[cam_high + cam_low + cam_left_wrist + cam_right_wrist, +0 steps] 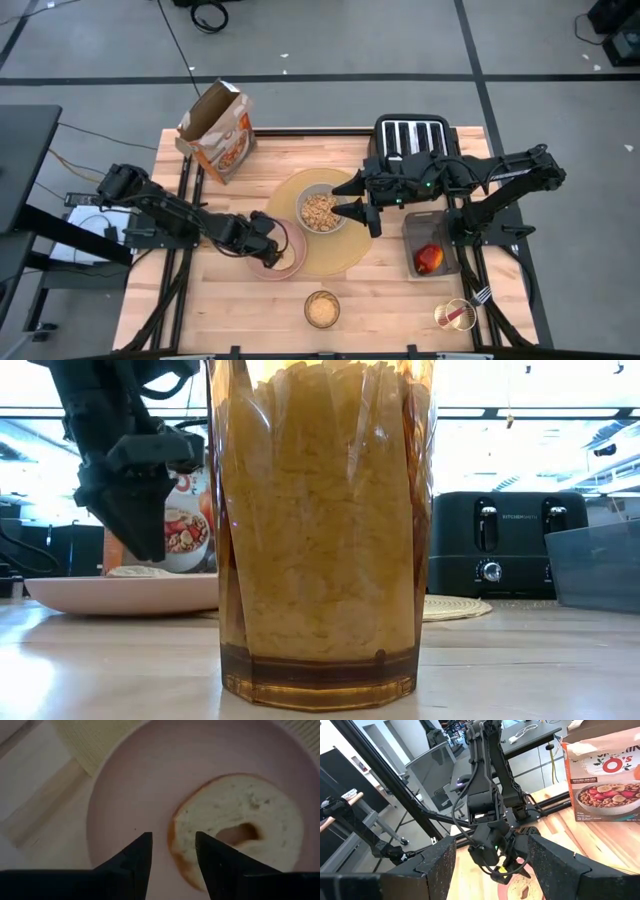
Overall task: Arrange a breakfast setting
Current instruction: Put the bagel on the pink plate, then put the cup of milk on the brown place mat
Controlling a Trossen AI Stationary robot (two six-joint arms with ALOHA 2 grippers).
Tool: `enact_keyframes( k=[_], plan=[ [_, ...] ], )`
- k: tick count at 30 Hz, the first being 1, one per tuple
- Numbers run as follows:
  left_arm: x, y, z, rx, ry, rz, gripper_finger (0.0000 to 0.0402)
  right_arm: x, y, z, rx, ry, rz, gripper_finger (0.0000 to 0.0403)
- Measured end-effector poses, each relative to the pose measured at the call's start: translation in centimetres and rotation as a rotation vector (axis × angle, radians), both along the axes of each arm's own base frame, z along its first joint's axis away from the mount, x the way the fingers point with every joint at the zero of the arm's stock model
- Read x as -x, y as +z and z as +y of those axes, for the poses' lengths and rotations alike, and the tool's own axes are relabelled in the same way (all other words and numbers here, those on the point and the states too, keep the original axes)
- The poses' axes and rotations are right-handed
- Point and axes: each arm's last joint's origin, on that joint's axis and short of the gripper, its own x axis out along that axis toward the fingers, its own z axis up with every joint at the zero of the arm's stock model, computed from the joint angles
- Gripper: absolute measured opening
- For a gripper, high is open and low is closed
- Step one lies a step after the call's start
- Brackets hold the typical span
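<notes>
From above, the left gripper (pixel 268 243) hangs over the small pink plate (pixel 290 268), which overlaps the near-left rim of the tan placemat (pixel 345 262), likely gripping the bagel half there, while the right gripper (pixel 362 212) waits just beside the grey bowl (pixel 322 211) of cereal. At table height the amber glass (pixel 320 530) fills the foreground, the plate behind it under the left gripper. From the left wrist, the jaws have closed, most likely on the bagel half (pixel 240 827), its rim between the fingertips; the right wrist shows its own fingers spread, holding nothing.
</notes>
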Motion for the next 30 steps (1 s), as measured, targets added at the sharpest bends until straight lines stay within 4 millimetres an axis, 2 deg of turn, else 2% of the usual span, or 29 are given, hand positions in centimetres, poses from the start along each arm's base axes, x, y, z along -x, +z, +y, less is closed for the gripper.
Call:
enact_keyframes(
  k=[10, 19, 22, 26, 30],
  plan=[
    [0.3, -1.1, 0.2, -0.02, 0.026, 0.099, 0.0157, 0.0, -0.1, 0.0, 0.001, 0.001, 0.006, 0.0251],
    [0.0, -0.6, 0.8, -0.035, 0.063, 0.085, 0.0157, 0.0, -0.1, 0.0, 0.0, 0.0, 0.015, 0.0251],
    [-0.6, 0.4, 0.7, -0.049, 0.053, 0.053, 0.0157, 0.0, -0.2, 0.0, 0.002, 0.0, 0.016, 0.0251],
    [-1.3, 3.2, 0.1, -0.076, 0.005, -0.01, 0.0157, 0.1, -0.2, 0.0, 0.005, 0.001, 0.025, 0.0251],
    [-0.3, 6.4, -1.2, -0.111, -0.036, -0.057, 0.0157, 0.2, -0.5, 0.2, 0.012, 0.008, 0.05, 0.0251]
  ],
)
